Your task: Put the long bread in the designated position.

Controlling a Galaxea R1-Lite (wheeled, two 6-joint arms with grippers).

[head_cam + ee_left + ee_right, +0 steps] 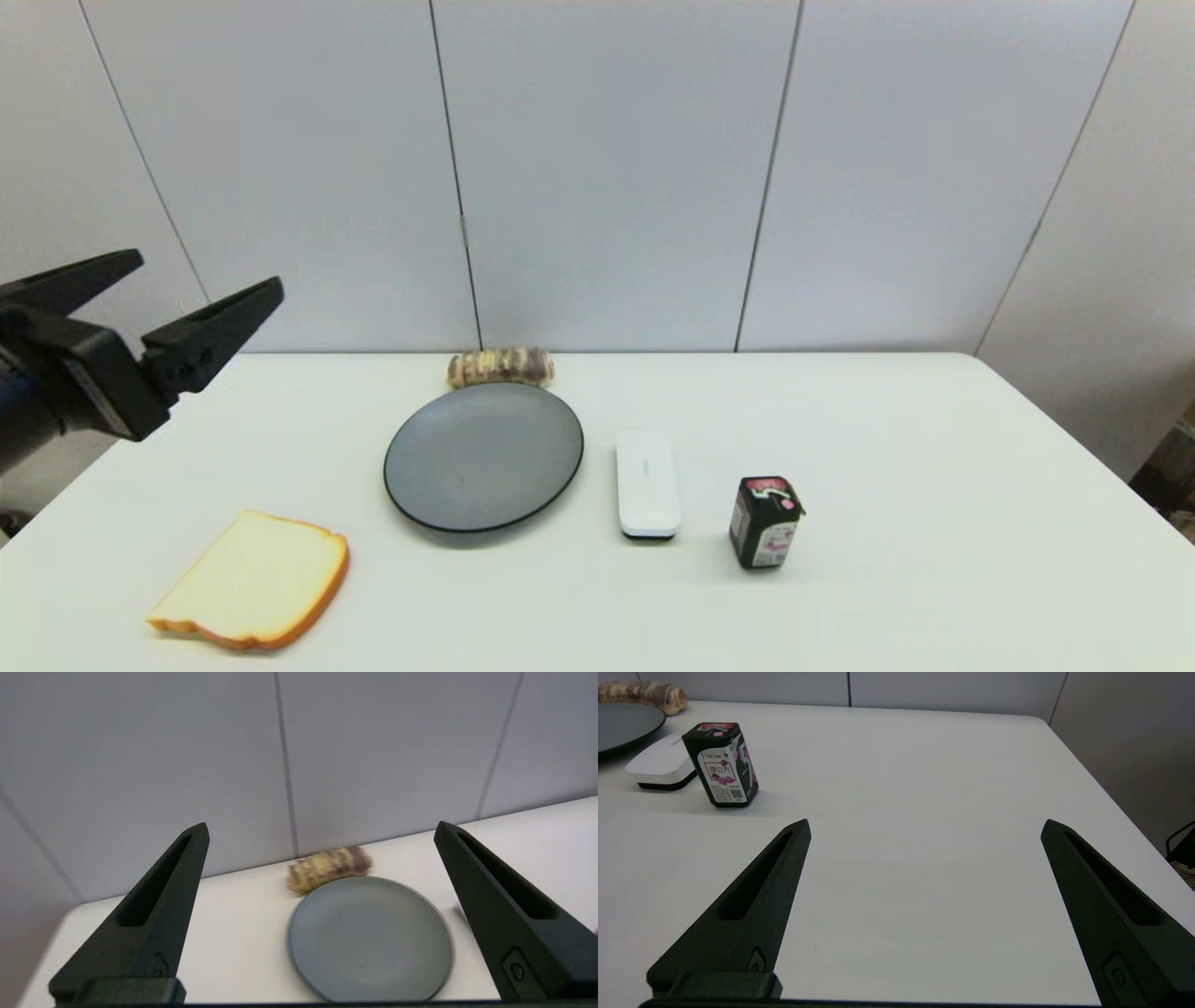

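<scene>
The plain white table (896, 597) was seen to carry a round dark-grey plate (484, 457) near its middle, with a flat pale toast slice with orange crust (252, 581) at the near left. The black left gripper (201, 285) was held above the table's left edge with its fingers spread wide and nothing between them, and the black right gripper (924, 828) was likewise held wide and empty over the near right of the table. A slim white remote (647, 483) was laid just right of the plate, the marbled brown-and-tan long bread (501, 367) was found at the far edge touching the plate's far rim, and a small black upright box (765, 523) was stood right of the remote.
</scene>
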